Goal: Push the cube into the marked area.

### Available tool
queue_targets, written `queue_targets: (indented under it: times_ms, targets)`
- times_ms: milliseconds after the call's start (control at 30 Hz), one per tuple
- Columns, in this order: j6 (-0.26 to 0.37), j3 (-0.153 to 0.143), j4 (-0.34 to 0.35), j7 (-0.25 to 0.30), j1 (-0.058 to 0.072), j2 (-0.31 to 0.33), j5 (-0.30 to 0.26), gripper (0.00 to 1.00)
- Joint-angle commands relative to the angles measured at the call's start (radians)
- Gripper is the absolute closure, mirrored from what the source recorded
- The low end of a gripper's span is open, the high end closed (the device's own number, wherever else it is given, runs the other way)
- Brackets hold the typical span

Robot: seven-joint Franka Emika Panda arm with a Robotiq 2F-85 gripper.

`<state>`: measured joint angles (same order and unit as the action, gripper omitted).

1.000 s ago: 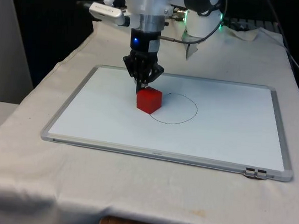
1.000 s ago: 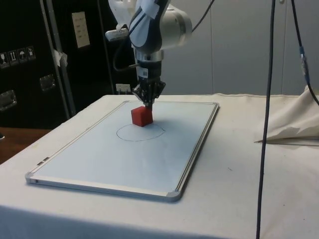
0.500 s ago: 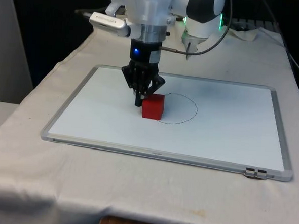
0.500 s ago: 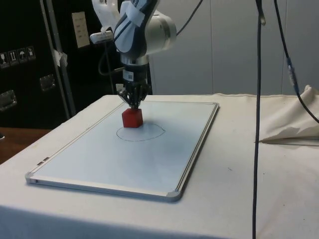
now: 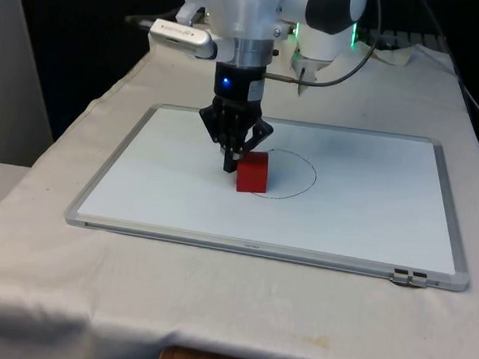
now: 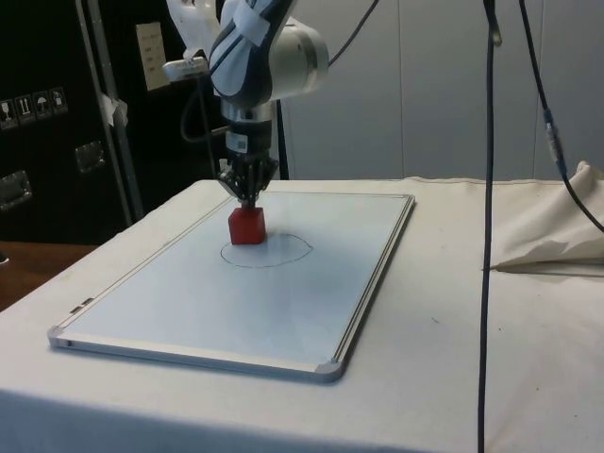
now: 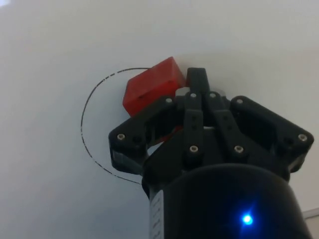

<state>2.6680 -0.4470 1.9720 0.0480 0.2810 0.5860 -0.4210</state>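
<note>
Table (image 5: 49,241) w/ white cloth; whiteboard (image 5: 368,204) lies flat on it, metal frame. On board: drawn circle (image 5: 301,169) and red cube (image 5: 253,172), cube straddling circle's line at the front view's left. Bunched cloth (image 6: 557,236) on table beside board.

Even, bright overhead lighting; the whiteboard (image 5: 360,195) shows some glare. Shadows are soft, perhaps slightly blurred at the wrist.

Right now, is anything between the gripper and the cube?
Nothing: in the front view the gripper sits right against the red cube, which straddles the circle's line.
</note>
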Motion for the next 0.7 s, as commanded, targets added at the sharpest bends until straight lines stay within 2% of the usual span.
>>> queue_targets:
  times_ms: [0, 100, 133, 333, 400, 667]
  targets:
    - [-0.012, 0.010, 0.000, 0.012, -0.004, -0.007, -0.005, 1.00]
    - [-0.010, 0.005, -0.003, 0.011, 0.000, 0.000, 0.000, 1.00]
    - [-0.023, 0.012, -0.004, 0.021, -0.003, -0.007, -0.003, 1.00]
    - [-0.060, 0.013, -0.012, 0.038, 0.007, -0.011, -0.001, 1.00]
    - [-0.051, 0.009, -0.014, 0.035, 0.008, -0.005, 0.000, 1.00]
    - [-0.128, 0.016, -0.023, 0.053, 0.017, -0.023, 0.000, 1.00]
